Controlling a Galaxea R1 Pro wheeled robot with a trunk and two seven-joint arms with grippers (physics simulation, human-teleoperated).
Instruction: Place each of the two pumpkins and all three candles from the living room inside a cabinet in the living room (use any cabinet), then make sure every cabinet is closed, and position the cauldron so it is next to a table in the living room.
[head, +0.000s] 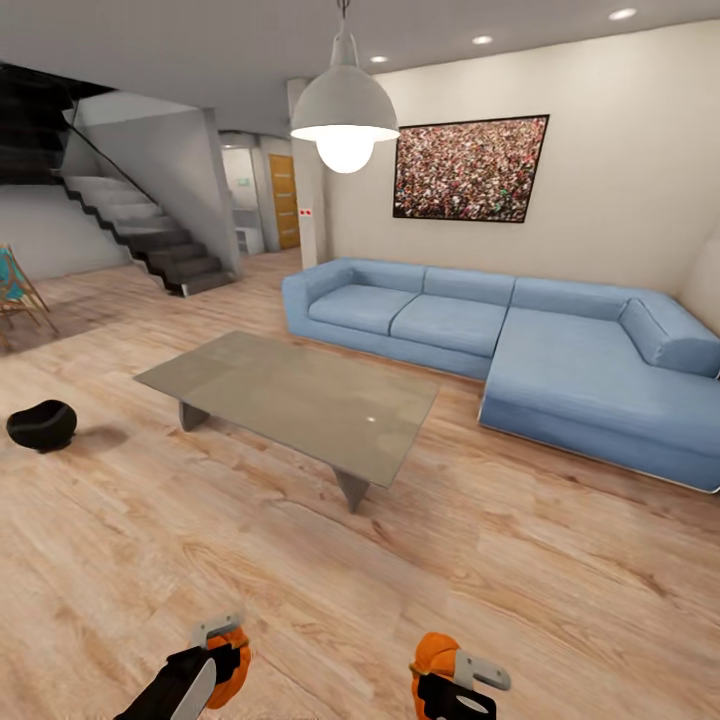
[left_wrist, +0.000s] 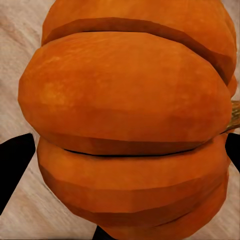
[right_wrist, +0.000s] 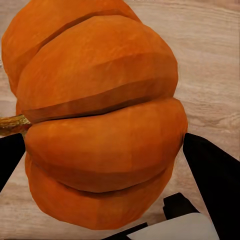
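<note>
- My left gripper (head: 228, 655) sits at the near left edge of the head view, clamped around one pumpkin (head: 234, 662); in the left wrist view that pumpkin (left_wrist: 127, 125) bulges between the two black fingers (left_wrist: 15, 165), its brownish stem (left_wrist: 232, 117) poking out sideways.
- My right gripper (head: 445, 672) is at the near edge a little right of centre, closed on the second pumpkin (head: 434, 655); in the right wrist view I see its ribbed orange body (right_wrist: 97, 125) pinched between the dark fingers (right_wrist: 212, 175), stem (right_wrist: 12, 124) pointing to one side.
- Both pumpkins hang above the pale wooden floor (head: 520, 580), well apart from each other.
- Farther out, in the middle of the room, stands the low coffee table (head: 295, 400) with its glossy grey top, on slanted grey legs.
- The black cauldron (head: 42, 425) rests on the floor to the left of the table, apart from it, near the left edge of my view.
- Beyond the table, to the right, is the blue sectional sofa (head: 520, 340), set against the far wall under a framed picture (head: 470, 168).
- A white pendant lamp (head: 344, 115) hangs lit above the table.
- At far left a dark staircase (head: 140, 235) climbs, with a folding deck chair (head: 18, 290) near it, and an orange-brown door (head: 284, 200) shows down the hall.
</note>
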